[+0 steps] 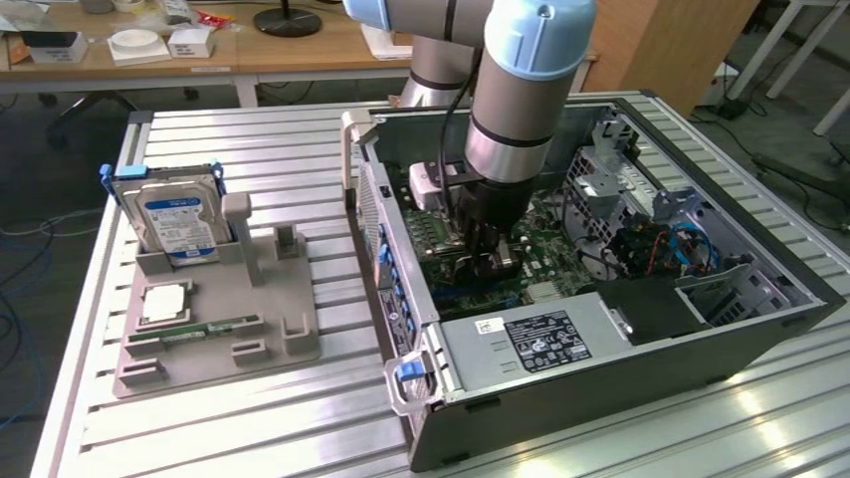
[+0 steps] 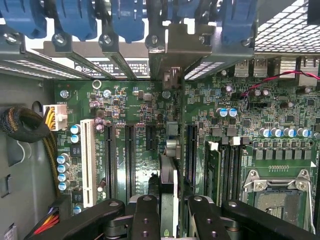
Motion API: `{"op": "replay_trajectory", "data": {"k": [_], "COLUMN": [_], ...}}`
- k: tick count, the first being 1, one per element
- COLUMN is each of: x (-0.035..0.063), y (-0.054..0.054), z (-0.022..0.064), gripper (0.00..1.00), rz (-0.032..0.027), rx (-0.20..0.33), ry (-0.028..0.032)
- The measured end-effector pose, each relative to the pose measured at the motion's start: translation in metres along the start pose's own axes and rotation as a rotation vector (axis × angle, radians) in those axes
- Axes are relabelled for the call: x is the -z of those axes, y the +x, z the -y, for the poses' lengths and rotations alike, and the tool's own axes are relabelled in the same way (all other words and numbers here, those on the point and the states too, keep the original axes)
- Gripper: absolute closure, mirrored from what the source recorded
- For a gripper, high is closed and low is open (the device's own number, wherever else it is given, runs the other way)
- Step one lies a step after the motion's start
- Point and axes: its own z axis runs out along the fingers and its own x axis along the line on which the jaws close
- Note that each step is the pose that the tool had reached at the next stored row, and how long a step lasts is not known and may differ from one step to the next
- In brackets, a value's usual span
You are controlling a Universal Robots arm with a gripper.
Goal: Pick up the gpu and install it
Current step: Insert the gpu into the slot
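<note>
Gpu [image 2: 169, 182] sits right between the claw's [image 2: 172, 212] two black fingers [image 2: 146, 215] in the wrist view, seen edge-on, thin and upright w/ a silvery strip on its edge. Claw is closed on it, pinching both flat sides. Gpu hangs over the green board [image 2: 135, 115], among the long black slots [image 2: 129, 155]; can't tell if it touches. A white sticker [image 2: 125, 65] past the board has print, too small to read.

Exterior view, from that view's left: a drive [image 1: 179, 217] w/ a blue label stands in a grey holder [image 1: 266, 299], words too small to read. A thin green ram stick [image 1: 197, 329] stands on its long edge in the holder, nearer the cam. Next is the open case [image 1: 598, 398] w/ the arm [image 1: 525, 90] reaching down inside, claw [image 1: 487, 261] low over the board. On the case's near side a grey psu [image 1: 531, 344] has a black label w/ white print, also too small to read.
</note>
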Motion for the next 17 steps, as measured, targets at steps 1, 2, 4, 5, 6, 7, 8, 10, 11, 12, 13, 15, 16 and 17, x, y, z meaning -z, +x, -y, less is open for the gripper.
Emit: {"op": "replay_trajectory", "data": {"k": [1, 2, 4, 5, 6, 7, 8, 10, 11, 12, 13, 15, 16, 17], "x": [0.0000, 0.0000, 0.0000, 0.0000, 0.0000, 0.0000, 0.0000, 0.0000, 0.0000, 0.0000, 0.0000, 0.0000, -0.0001, -0.0001], "y": [0.0000, 0.0000, 0.0000, 0.0000, 0.0000, 0.0000, 0.0000, 0.0000, 0.0000, 0.0000, 0.0000, 0.0000, 0.0000, 0.0000], "z": [0.0000, 0.0000, 0.0000, 0.0000, 0.0000, 0.0000, 0.0000, 0.0000, 0.0000, 0.0000, 0.0000, 0.0000, 0.0000, 0.0000], "gripper": [0.73, 0.73, 0.73, 0.73, 0.73, 0.73, 0.73, 0.73, 0.73, 0.73, 0.73, 0.73, 0.73, 0.73], "rz": [0.0000, 0.0000, 0.0000, 0.0000, 0.0000, 0.0000, 0.0000, 0.0000, 0.0000, 0.0001, 0.0001, 0.0001, 0.0001, 0.0000], "rx": [0.000, 0.000, 0.000, 0.000, 0.000, 0.000, 0.000, 0.000, 0.000, 0.000, 0.000, 0.000, 0.000, 0.000], "ry": [0.0000, 0.0001, 0.0001, 0.0000, 0.0000, 0.0000, 0.0000, 0.0000, 0.0000, 0.0001, 0.0000, 0.0001, 0.0001, 0.0000]}}
